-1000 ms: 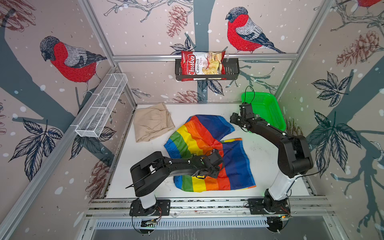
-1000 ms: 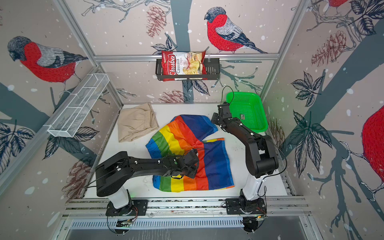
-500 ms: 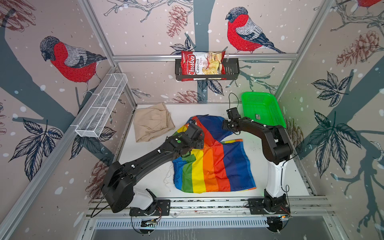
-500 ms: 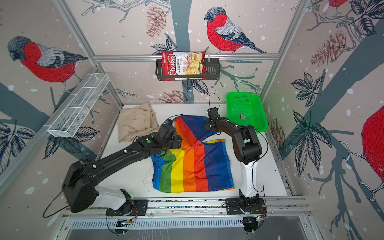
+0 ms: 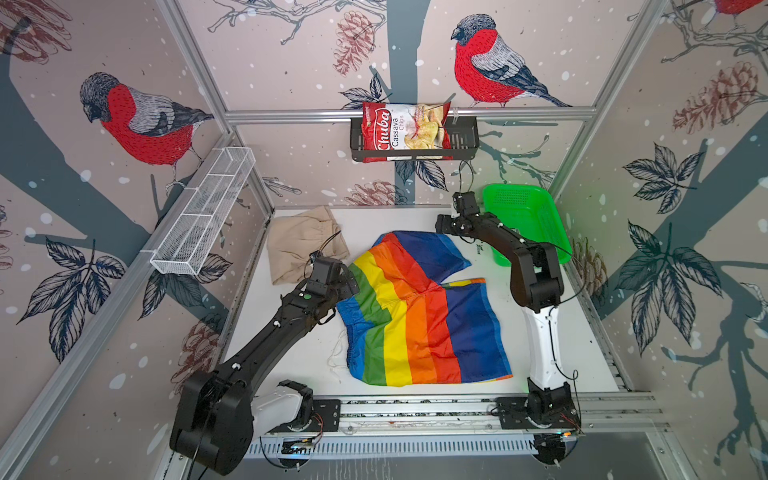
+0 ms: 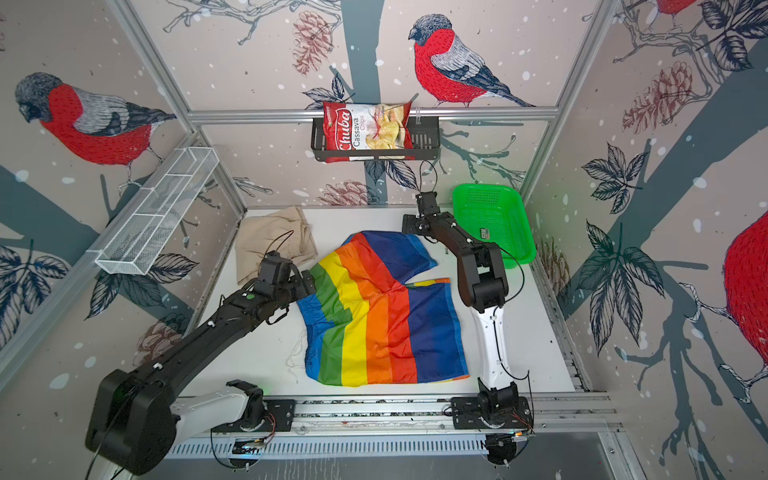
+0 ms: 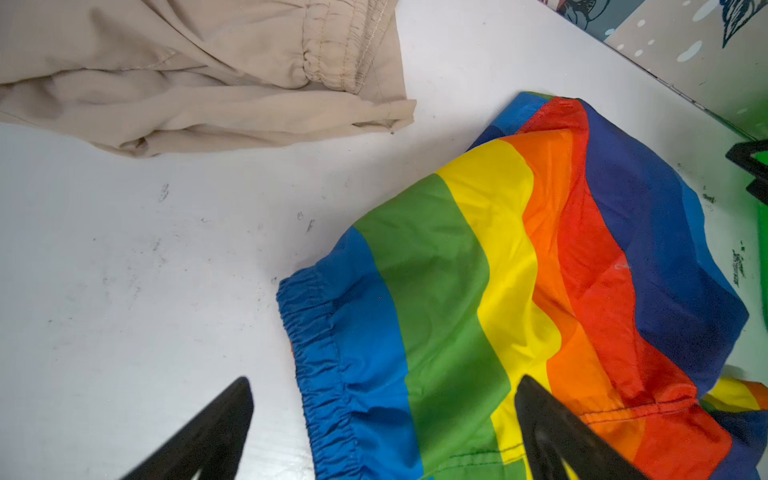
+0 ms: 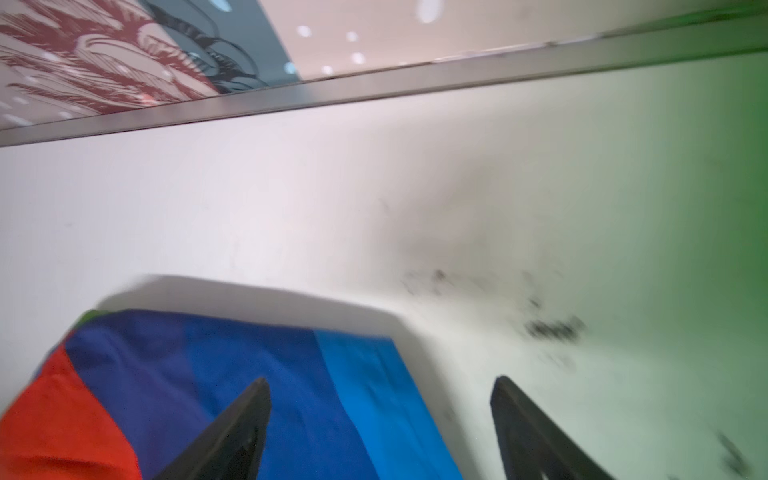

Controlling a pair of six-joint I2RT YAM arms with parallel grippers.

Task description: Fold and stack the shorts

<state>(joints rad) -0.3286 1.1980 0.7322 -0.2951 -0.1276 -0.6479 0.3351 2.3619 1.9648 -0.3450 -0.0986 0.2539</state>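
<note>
White worktop [image 5: 582, 353], bird-papered walls. Mid-worktop the rainbow shorts [image 5: 419, 316] lie spread, waistband left, legs pointing right, the far leg angled toward the green basket [image 5: 523, 208]. In the far-left corner the beige shorts [image 5: 299, 245] sit crumpled, just apart. Over the waistband the left gripper [image 7: 384, 395] gapes empty; the right gripper [image 8: 381, 386] gapes at the far leg's hem. Bare worktop lies right and near-left.

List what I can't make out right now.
- Rainbow shorts: left arm covers one edge, both top views.
- Beige shorts: one corner behind left arm, top views; cut off in left wrist view.
- Basket label: too small to read.
- Right wrist view: blurred throughout.
</note>
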